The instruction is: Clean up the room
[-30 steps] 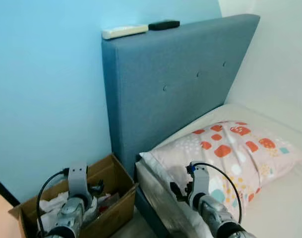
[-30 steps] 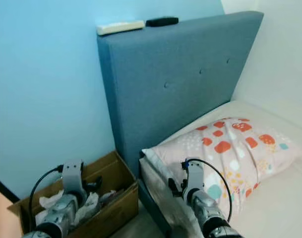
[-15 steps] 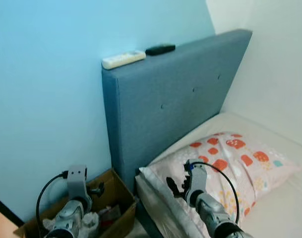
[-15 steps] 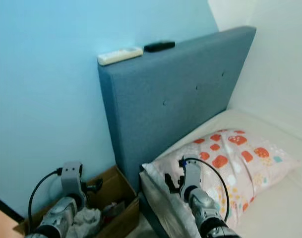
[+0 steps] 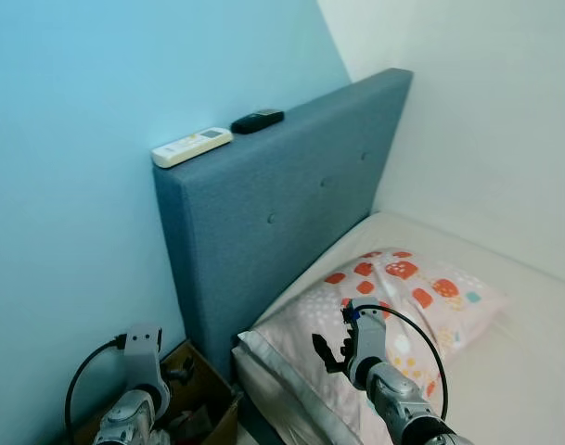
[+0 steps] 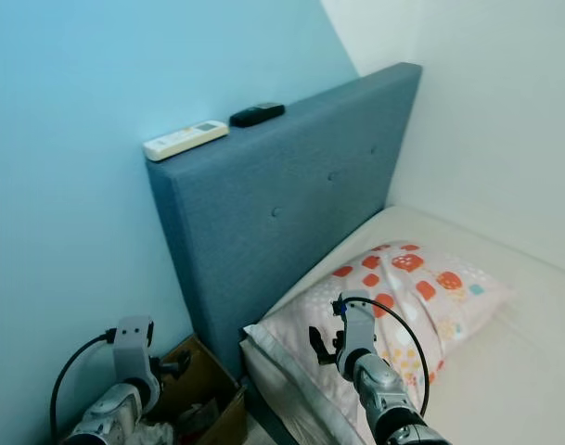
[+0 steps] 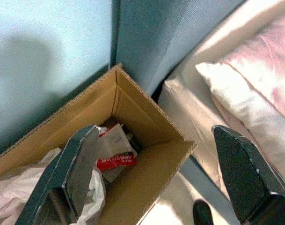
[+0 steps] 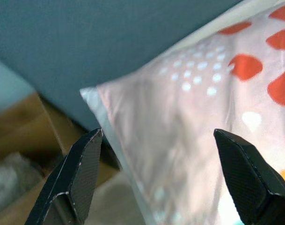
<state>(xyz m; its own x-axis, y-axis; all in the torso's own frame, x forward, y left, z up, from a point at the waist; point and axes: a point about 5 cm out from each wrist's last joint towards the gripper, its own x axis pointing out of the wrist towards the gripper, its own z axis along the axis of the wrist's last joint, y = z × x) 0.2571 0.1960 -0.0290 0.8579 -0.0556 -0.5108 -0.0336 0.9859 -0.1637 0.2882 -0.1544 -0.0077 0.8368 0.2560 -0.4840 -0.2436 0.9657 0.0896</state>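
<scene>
A brown cardboard box [image 7: 147, 117] stands on the floor between the blue wall and the bed. Inside lie a white plastic bag [image 7: 20, 187] and a red and white wrapper [image 7: 115, 157]. My left gripper [image 7: 156, 131] hangs open above the box with nothing between its fingers. My right gripper [image 8: 158, 133] is open and empty over the near corner of the pillow [image 5: 403, 287], which is pale with red and orange spots. On top of the blue headboard [image 5: 282, 195] rest a white remote [image 5: 191, 146] and a black remote [image 5: 257, 120].
The light blue wall [image 5: 69, 185] runs behind the box, and a white wall [image 5: 486, 120] lies beyond the bed. The white mattress [image 5: 523, 352] stretches to the right of the pillow. The box stands at an angle to the bed frame.
The camera has swung up and to the right, so the box has slid to the bottom left and the headboard top sits lower in the picture. Both grippers stay open and have moved higher.
</scene>
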